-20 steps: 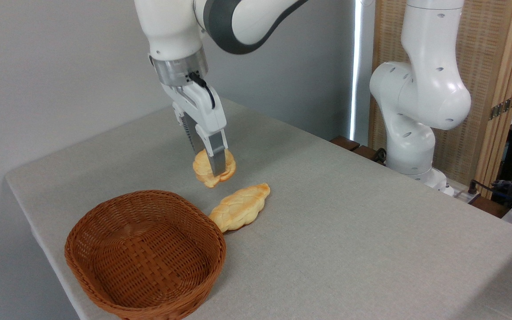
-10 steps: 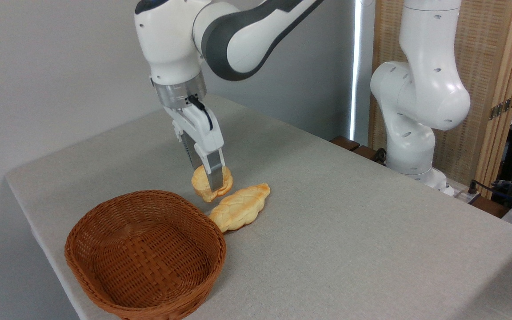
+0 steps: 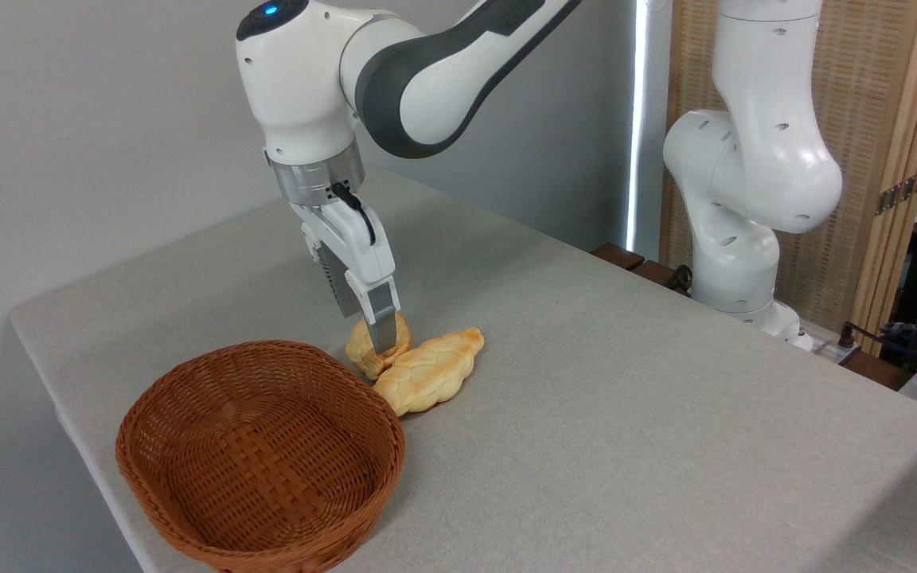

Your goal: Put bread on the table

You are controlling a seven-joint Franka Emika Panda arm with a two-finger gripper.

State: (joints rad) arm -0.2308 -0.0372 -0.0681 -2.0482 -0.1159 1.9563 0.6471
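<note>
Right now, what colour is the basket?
Reddish-brown woven wicker basket, clearest in the fixed camera view.

1. The arm [image 3: 427,72] has glossy white shells with dark grey bands at its joints.
2. A small blue light glows on top of the wrist housing [image 3: 267,10].
3. Below the housing sits a brushed silver ring [image 3: 315,173], with a short black cable [image 3: 355,211] looping from it.
4. The gripper [image 3: 380,338] has a white body and grey metal fingers [image 3: 382,318].
5. The white base column [image 3: 745,175] shows small dark oval recesses.

Bright, even, perhaps window-lit; soft shadows, sharp focus.
</note>
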